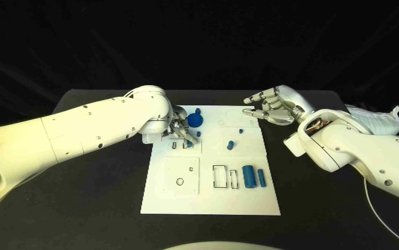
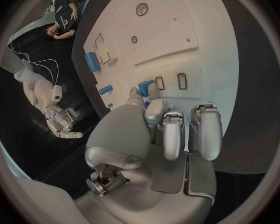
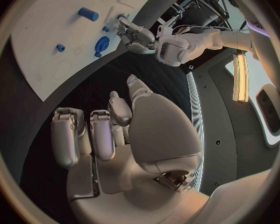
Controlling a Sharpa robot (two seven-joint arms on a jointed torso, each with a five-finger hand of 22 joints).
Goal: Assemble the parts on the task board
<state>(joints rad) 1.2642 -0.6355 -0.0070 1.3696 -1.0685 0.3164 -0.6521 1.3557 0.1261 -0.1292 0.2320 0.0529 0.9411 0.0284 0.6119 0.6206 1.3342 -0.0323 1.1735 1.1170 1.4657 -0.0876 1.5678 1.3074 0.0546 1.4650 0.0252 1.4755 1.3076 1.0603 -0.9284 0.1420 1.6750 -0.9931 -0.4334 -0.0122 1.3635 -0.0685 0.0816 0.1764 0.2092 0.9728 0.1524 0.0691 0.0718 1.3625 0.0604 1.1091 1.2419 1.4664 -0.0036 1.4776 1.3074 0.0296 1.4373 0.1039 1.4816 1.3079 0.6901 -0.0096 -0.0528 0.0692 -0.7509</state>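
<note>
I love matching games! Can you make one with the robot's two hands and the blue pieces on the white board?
1. left hand
2. right hand
3. two big blue cylinders
4. round blue part

A. lying side by side at the task board's right edge
B. fingers over the board, at a small blue part
C. off the board's far right corner, holding nothing
D. just beyond the left hand

1-B, 2-C, 3-A, 4-D

Blue parts on white task board, black table

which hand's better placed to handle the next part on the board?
Left, probably. The left hand is already over the task board, fingers at a small blue part. The right hand hovers empty at the board's far corner.
</note>
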